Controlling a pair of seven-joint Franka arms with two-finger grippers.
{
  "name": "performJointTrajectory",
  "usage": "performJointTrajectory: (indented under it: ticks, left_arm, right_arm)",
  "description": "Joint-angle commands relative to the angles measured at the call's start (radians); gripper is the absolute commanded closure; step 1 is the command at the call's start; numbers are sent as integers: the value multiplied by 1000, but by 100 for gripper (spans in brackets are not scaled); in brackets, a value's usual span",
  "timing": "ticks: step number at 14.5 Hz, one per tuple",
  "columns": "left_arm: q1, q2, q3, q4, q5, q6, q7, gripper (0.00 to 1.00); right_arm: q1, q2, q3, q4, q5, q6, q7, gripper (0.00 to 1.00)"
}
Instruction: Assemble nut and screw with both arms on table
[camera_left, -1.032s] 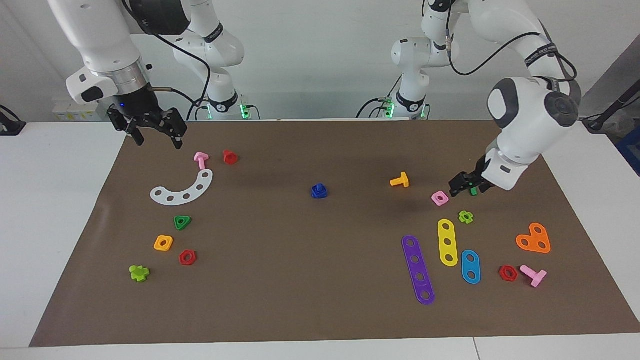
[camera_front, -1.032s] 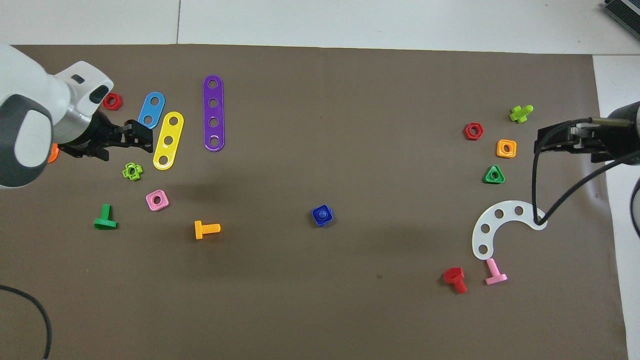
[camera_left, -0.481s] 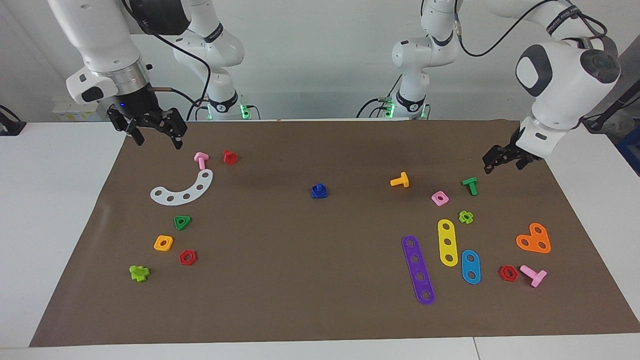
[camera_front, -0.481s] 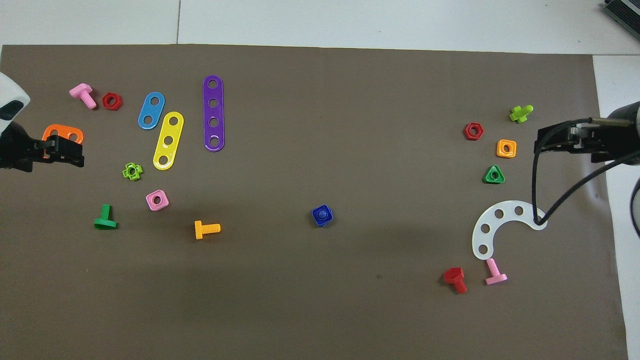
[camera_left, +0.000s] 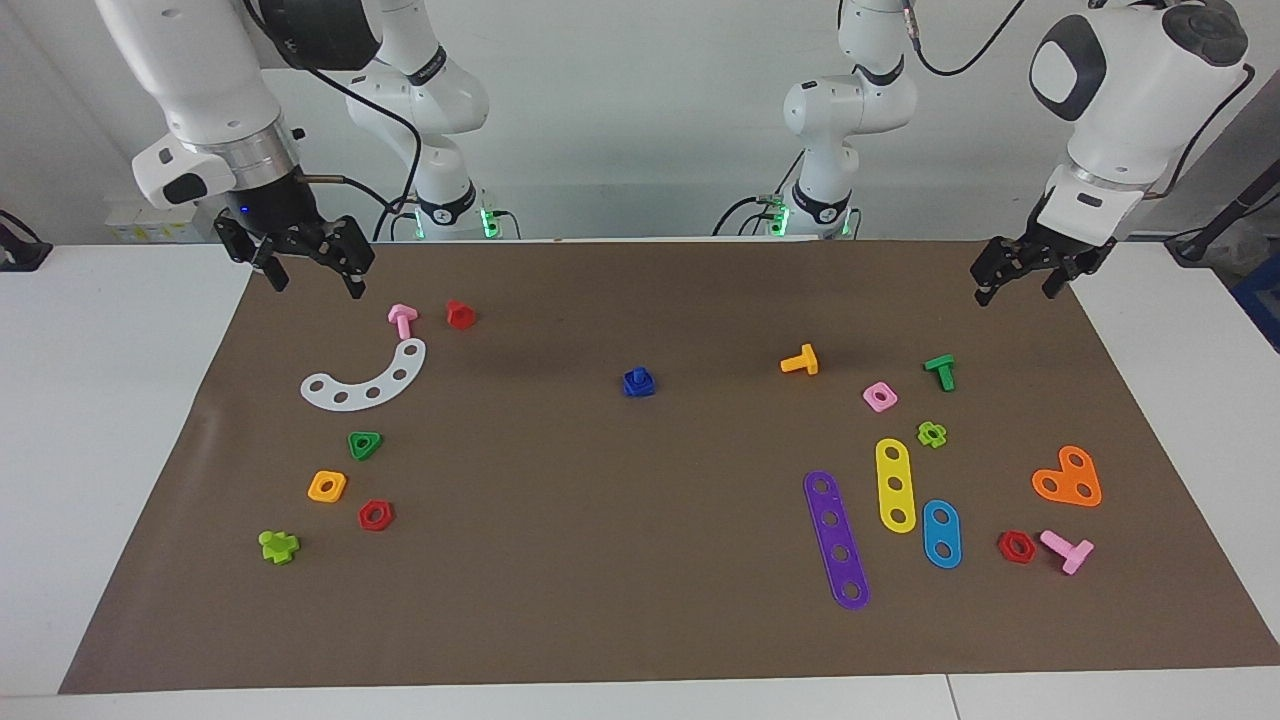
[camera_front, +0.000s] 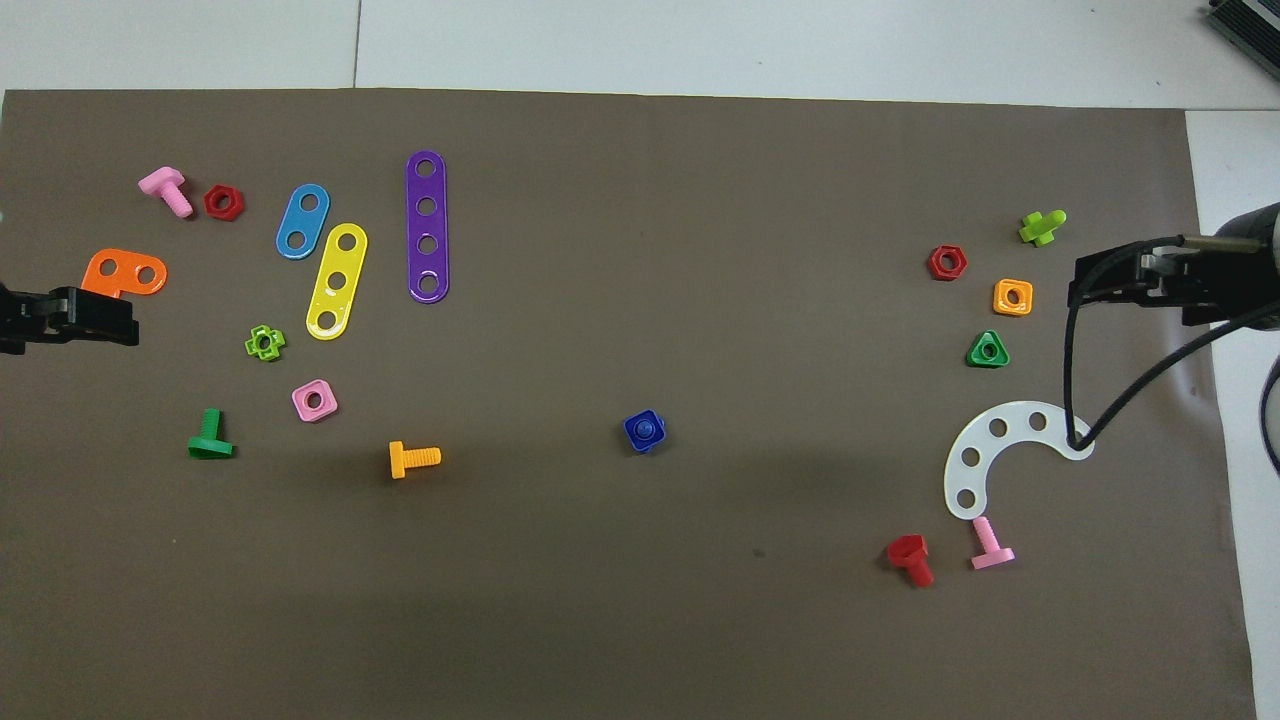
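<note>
The nut (camera_left: 639, 384) and screw (camera_front: 645, 427) are sitting joined together at the middle of the mat (camera_left: 600, 560), the screw's shaft standing up through the nut. Neither gripper is touching them.

The left gripper (camera_left: 1030, 280) is hanging in the air over the mat's corner at the left arm's end of the table (camera_left: 120, 420), fingers spread and holding nothing. In the overhead view its tips (camera_front: 70, 318) are showing at the mat's edge beside the orange plate (camera_front: 124, 273). The green bolt (camera_left: 940, 371) and the pink nut (camera_left: 880, 396) are lying on the mat below it, apart from its fingers.

The right gripper (camera_left: 305, 262) is hanging over the mat's corner at the right arm's end, fingers spread wide and holding nothing. The pink bolt (camera_left: 402, 320) and the white arc (camera_left: 366, 380) are lying close by on the mat, with the arm's black cable (camera_front: 1085, 400) crossing over the arc in the overhead view.

The orange bolt (camera_left: 800, 361) is lying between the joined pair and the pink nut. The remaining strips, nuts and bolts are lying scattered toward both ends of the mat, well apart from the joined pair.
</note>
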Motion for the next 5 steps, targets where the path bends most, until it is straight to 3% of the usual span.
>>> performJointTrajectory:
  ticks: [1,5]
  left_arm:
    - [-13,-9,5,4,20,15,9,0]
    - [-13,-6,3,11,13,19,36,0]
  right_arm:
    - [-5,-20,2,-20,21,-5,-27,0]
    - [-5,-20,2,-20,20,-8,-27,0]
